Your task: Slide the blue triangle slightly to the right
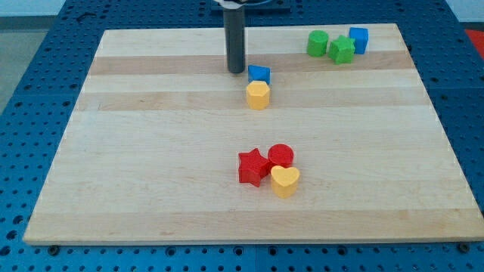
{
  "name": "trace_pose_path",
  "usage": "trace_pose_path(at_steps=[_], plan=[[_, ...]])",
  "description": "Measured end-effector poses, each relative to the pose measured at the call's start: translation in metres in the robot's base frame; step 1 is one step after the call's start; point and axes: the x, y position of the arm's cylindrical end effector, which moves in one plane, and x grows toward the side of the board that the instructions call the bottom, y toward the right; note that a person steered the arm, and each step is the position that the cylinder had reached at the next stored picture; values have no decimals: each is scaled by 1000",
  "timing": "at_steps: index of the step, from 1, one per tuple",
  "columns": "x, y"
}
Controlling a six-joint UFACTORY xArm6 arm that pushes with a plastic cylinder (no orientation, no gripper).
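Observation:
The blue triangle (259, 73) lies on the wooden board (151, 166) near the view's top centre. A yellow hexagon block (258, 95) touches it just below. My tip (237, 70) is the lower end of the dark rod, standing just to the left of the blue triangle, close to it with a small gap or light contact; I cannot tell which.
A red star (252, 167), a red cylinder (280, 156) and a yellow heart (285, 180) sit clustered at lower centre. Two green blocks (318, 43) (341, 50) and a blue cube (358, 39) sit at the top right.

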Motion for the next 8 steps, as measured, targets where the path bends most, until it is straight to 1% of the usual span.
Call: trace_pose_path(at_steps=[1, 2, 4, 6, 7, 8], plan=[[17, -9], [27, 5], [27, 41], [27, 46], [13, 51], [-5, 71]])
